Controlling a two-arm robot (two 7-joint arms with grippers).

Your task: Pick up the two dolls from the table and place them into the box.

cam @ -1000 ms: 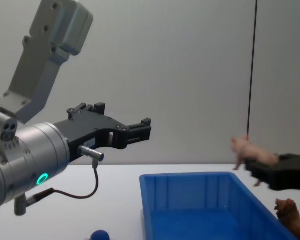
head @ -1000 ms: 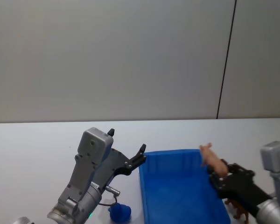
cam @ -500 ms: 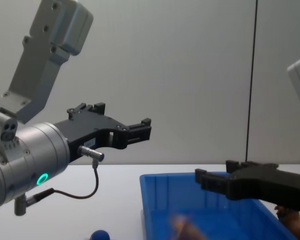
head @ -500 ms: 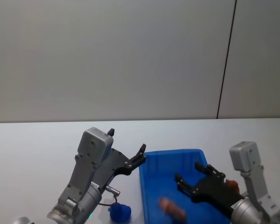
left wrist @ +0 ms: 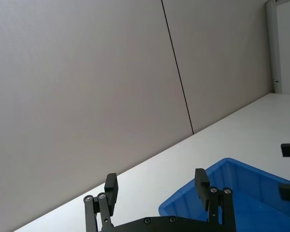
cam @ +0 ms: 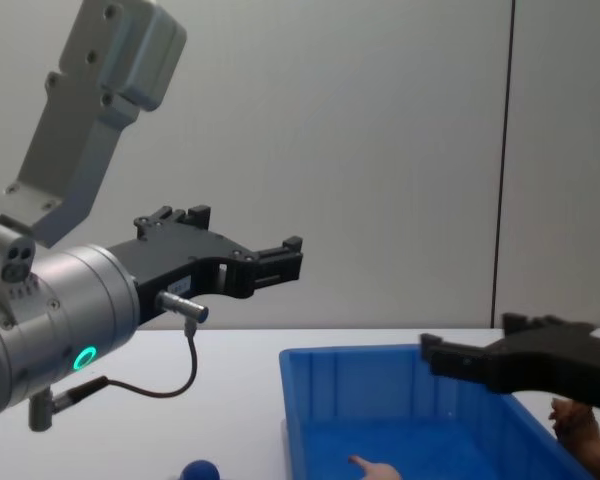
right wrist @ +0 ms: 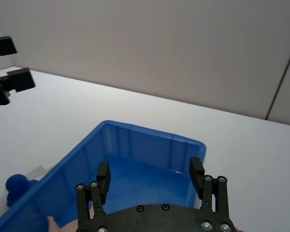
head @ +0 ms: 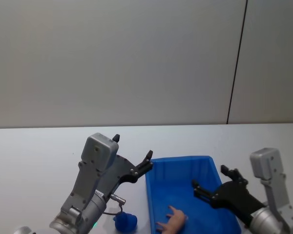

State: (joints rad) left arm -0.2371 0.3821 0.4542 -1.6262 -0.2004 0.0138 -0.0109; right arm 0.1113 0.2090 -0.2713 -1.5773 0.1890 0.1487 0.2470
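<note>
The blue box [head: 183, 168] stands on the white table [head: 34, 156]. A small pink animal doll [head: 172, 222] lies on the box floor near its front, also seen low in the chest view [cam: 375, 468]. A dark-blue round-topped doll [head: 125, 222] sits on the table left of the box. A brown shaggy doll [cam: 580, 425] stands right of the box. My right gripper [head: 210, 178] hovers open and bare over the box's right side. My left gripper [head: 134, 153] hangs open in the air left of the box's far corner, above the blue doll.
Bare white tabletop stretches to the left and behind the box. A grey wall with a dark vertical seam [head: 237, 63] closes the back. The left arm's thin cable [cam: 180, 385] loops down toward the table.
The right gripper, shut on the pink doll above the box's right rim a second ago, opened; the doll dropped onto the box floor. The gripper then drew back right. The left arm stayed still.
</note>
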